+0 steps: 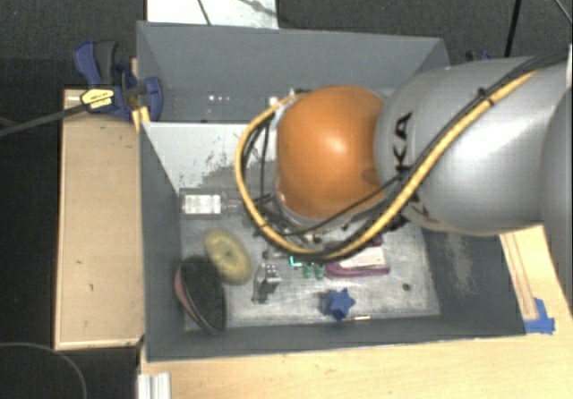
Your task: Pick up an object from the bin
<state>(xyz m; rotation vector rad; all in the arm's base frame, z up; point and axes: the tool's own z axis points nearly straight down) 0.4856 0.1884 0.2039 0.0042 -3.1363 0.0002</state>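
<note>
Beside yellow ring [228, 256], gripper [266, 284].

My grey arm [483, 165] comes in from the right of the frame and bends down at centre. My orange wrist cover [327, 151] faces up, with yellow-black cables [243, 182] looping round its left and lower sides.

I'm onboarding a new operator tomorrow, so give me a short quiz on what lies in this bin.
1. True or false: the blue star-shaped piece lies by the bin wall at the bottom of the view.
2. Fill in: the clear plastic piece lies in the floor's upper ___ corner.
3. Which lies nearest the dark oval pad? A) yellowish ring B) blue star-shaped piece C) clear plastic piece
Key: 1 true; 2 left; 3 A.
</note>
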